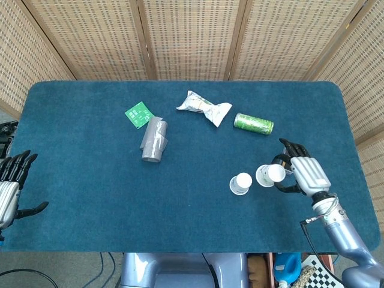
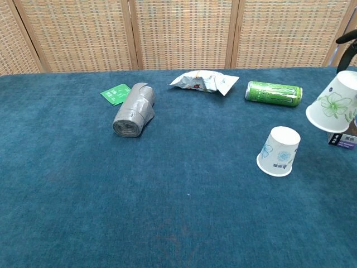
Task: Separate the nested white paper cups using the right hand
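Observation:
One white paper cup with a blue print (image 1: 241, 183) (image 2: 278, 151) stands upside down on the blue table, alone. My right hand (image 1: 302, 174) holds a second white cup with a green flower print (image 1: 269, 175) (image 2: 334, 109) in the air to the right of the first, tilted, base up. In the chest view only a fingertip (image 2: 346, 40) of that hand shows at the right edge. My left hand (image 1: 11, 183) hangs off the table's left edge with fingers apart and nothing in it.
A green can (image 1: 253, 123) lies behind the cups, a small dark box (image 2: 342, 137) sits partly hidden behind the lifted cup. Farther left lie a white snack bag (image 1: 203, 108), a grey roll (image 1: 154, 140) and a green packet (image 1: 138, 114).

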Tool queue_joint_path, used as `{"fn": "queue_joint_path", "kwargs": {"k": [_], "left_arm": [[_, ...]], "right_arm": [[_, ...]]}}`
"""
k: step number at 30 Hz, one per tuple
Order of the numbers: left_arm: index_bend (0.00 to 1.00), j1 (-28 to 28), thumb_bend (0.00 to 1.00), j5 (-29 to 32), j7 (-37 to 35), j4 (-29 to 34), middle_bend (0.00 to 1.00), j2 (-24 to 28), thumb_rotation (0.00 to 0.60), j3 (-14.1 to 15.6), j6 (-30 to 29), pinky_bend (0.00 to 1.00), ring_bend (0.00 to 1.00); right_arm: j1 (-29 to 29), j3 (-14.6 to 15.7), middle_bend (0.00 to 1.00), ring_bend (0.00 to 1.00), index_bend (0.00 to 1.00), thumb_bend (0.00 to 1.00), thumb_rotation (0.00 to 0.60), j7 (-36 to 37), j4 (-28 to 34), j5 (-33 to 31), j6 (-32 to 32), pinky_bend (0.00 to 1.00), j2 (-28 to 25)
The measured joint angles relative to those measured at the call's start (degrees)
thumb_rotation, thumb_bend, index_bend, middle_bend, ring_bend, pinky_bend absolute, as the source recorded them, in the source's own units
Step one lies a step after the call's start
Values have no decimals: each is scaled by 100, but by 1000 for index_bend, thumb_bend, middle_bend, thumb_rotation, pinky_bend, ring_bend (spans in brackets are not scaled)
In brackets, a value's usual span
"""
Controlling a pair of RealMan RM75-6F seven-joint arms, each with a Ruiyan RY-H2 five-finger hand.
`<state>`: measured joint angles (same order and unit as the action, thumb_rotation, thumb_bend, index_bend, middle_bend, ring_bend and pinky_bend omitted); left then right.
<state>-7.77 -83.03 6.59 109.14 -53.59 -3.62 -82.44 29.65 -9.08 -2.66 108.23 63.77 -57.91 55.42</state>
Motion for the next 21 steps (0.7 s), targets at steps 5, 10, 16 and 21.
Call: {"fn": "queue_joint_path", "kwargs": {"k": [5,10,16,21], "left_arm": [[0,0,63,21,-4,2,0,4,600,-3,5,0,0],[0,-14,63,37,10,1,0,-2,600,-5,33,0,0],[0,-21,63,44,15,4,0,-5,600,3,54,0,0],[0,-22,63,53,11,5,0,-5,600,5,62,0,0]], "right_arm": [[-49,103,0,0,416,406,600,74,-607,-33,108,0,227],[-86,204,0,0,416,406,600,284,-1041,-52,359,0,390],[-89,286,0,0,416,406,600,367,-1341,1,549,0,599],[-70,302,0,0,416,405,600,427,-1582,-28,682,0,825]]}}
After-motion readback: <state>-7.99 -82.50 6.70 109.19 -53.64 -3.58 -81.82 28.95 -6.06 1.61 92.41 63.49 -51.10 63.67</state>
